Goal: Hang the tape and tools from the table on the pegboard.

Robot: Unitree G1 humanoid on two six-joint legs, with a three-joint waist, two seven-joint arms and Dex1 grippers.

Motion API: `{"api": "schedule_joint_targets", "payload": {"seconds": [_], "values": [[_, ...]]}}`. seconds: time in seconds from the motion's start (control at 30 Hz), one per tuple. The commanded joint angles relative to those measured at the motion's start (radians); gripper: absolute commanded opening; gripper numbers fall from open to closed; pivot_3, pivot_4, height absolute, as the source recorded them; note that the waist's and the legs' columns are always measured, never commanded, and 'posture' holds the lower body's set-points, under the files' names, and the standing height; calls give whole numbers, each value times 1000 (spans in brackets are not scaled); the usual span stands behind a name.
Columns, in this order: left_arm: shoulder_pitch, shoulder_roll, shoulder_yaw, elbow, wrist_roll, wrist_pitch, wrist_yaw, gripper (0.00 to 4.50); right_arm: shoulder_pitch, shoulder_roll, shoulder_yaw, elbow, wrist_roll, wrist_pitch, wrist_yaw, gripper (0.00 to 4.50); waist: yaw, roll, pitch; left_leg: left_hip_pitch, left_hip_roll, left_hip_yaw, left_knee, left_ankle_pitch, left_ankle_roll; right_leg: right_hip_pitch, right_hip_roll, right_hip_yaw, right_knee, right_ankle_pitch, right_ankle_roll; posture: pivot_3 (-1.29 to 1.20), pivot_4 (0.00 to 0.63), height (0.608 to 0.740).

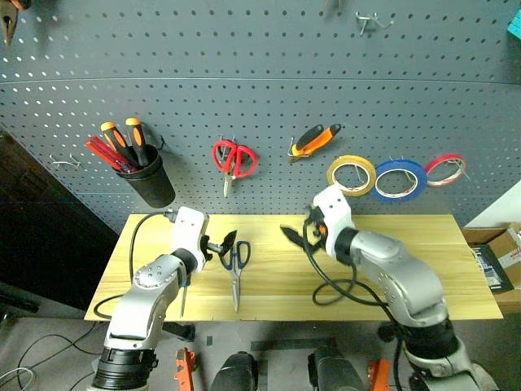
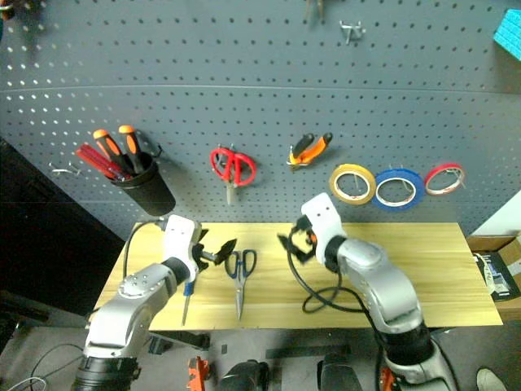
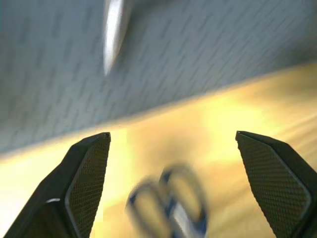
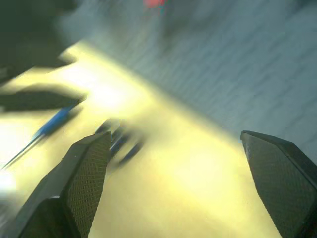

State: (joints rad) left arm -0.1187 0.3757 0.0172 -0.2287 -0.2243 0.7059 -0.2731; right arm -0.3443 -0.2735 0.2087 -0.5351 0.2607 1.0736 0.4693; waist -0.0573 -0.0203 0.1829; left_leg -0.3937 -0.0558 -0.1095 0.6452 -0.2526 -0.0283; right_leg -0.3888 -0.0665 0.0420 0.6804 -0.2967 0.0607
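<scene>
Scissors [image 1: 237, 265], screwdriver [image 1: 185, 295] crowd table [image 1: 456, 269] left; right half bare.

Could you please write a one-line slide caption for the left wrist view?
Open left pincer poised over dark-blue-handled steel scissors lying on the pale wooden table.

Pegboard [image 1: 260, 90] dark grey, dotted with rows of small holes; table [image 1: 423, 261] pale yellow wood; tape [image 1: 352, 175] yellow, opaque; neighbouring rolls blue [image 1: 400, 179] and red [image 1: 445, 170]; scissors [image 1: 237, 262] dark blue handles, steel blades; hung scissors [image 1: 234, 160] red; pliers [image 1: 314, 140] orange-and-black.
</scene>
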Motion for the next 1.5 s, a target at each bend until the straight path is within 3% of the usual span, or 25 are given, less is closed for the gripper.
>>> {"api": "schedule_joint_targets", "payload": {"seconds": [0.03, 0.3, 0.67, 0.77, 1.03, 1.1, 1.3, 1.5], "values": [[15, -35, -66, -19, 37, 124, 55, 4285, 20, -25, 9, -127, 94, 107, 35, 4461, 0, 0, 0, 0, 0, 0, 0, 0, 0, 0, 0, 0, 0, 0, 0, -58, 178, 740], [-5, -147, -136, 86, 102, 267, 168, 4285, 21, -46, 27, -182, 158, 170, 17, 4461, 2, -1, 0, 0, 0, -1, 1, 0, 0, 1, 0, -1, 0, 0, 0, -79, 182, 740], [-126, -292, -68, 318, 141, 243, 281, 4285, -1, -61, 16, -197, 206, 185, -13, 4461, 1, -2, 1, -1, -1, 0, 1, 0, 0, 1, -1, -1, 0, 0, 0, -105, 185, 740], [-129, -308, -40, 327, 142, 241, 298, 3747, -1, -68, -2, -199, 219, 192, -22, 4500, 0, -2, 1, -1, -1, 0, 0, 0, 0, 1, -2, -1, -1, 0, 0, -113, 184, 740], [-91, -252, -60, 294, 147, 165, 217, 1155, 6, -97, -37, -195, 245, 201, -24, 4500, 0, -2, 1, -1, -1, 0, 0, 0, 0, 1, -2, -1, -1, 0, 0, -114, 176, 740], [-63, -220, -76, 246, 147, 144, 174, 720, 9, -110, -41, -199, 248, 194, -26, 4500, 0, -2, 1, -1, -1, 0, 0, 0, 0, 1, -2, -1, -1, 0, 0, -114, 176, 740], [65, -82, -70, 50, 138, 54, 53, 633, 36, -158, -56, -229, 213, 75, -36, 4500, -2, -2, 1, -2, -1, -1, 0, 0, 0, 0, -2, -1, -1, 0, 0, -113, 173, 740], [199, 76, -46, -146, 159, -340, -94, 632, 99, -196, -79, -282, 184, -134, -14, 4500, 4, -2, 1, -3, 0, -1, -1, 0, -1, 0, -5, -2, -4, 0, 0, -101, 166, 740]]}}
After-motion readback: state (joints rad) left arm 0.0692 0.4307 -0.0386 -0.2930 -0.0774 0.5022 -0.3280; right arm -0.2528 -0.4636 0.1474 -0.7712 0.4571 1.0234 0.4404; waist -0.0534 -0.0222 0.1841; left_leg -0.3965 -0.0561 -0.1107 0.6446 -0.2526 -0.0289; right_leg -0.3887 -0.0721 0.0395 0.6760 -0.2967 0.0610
